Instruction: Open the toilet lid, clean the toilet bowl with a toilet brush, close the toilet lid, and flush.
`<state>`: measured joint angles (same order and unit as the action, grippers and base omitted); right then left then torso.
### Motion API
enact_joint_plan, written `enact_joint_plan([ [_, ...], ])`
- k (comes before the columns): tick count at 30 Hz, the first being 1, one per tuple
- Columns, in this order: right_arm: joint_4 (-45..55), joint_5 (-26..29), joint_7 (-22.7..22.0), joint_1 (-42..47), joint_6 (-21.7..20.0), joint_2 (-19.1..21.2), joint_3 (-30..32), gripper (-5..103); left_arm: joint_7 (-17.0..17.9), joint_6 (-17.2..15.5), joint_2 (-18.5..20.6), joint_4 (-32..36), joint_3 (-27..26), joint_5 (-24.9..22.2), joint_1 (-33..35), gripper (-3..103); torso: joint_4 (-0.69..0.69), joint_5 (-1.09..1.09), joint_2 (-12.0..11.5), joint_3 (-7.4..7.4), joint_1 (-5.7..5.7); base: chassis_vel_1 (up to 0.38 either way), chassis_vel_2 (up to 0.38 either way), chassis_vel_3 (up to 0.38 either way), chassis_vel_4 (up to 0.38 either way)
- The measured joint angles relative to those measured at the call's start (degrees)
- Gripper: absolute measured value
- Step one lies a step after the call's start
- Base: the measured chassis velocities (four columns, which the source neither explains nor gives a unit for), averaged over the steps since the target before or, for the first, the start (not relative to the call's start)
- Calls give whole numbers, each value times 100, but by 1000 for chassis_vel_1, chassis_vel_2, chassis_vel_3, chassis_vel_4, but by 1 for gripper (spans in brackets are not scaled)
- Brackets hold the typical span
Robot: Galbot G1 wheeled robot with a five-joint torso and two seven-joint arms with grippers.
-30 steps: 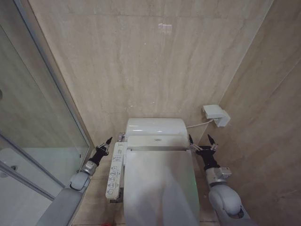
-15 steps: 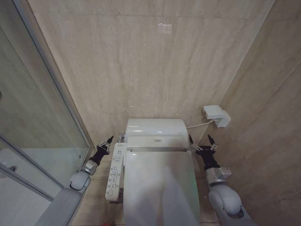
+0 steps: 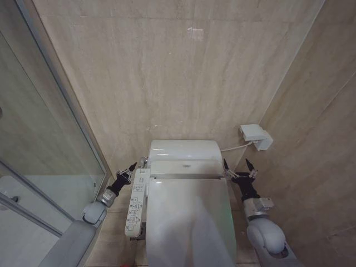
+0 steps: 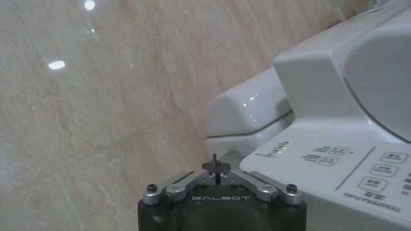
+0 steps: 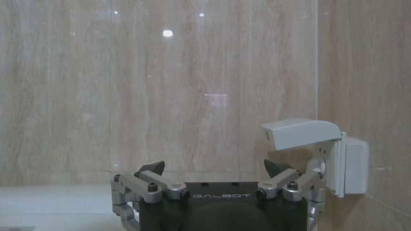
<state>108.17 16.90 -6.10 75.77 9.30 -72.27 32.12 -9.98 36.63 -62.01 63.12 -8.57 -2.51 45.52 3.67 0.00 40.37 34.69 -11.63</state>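
Left gripper (image 3: 132,168), pinched closed, hovered beside the button panel (image 3: 136,203), toilet lid (image 3: 188,219) was down over the bowl, right gripper (image 3: 238,168) spread open alongside; best press the flush lever on the tank's left side with the closed left gripper.

Soft overhead light glints on the glossy wall tiles (image 3: 183,78); the wrist views look somewhat hazy.
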Motion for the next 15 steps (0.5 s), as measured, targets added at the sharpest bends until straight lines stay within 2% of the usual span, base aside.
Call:
enact_joint_plan([
  [15,0,0,0,0,0,0,0,100,-68,117,-140,-521,144,6,-160,0,-2,1,0,0,0,0,0,0,0],
])
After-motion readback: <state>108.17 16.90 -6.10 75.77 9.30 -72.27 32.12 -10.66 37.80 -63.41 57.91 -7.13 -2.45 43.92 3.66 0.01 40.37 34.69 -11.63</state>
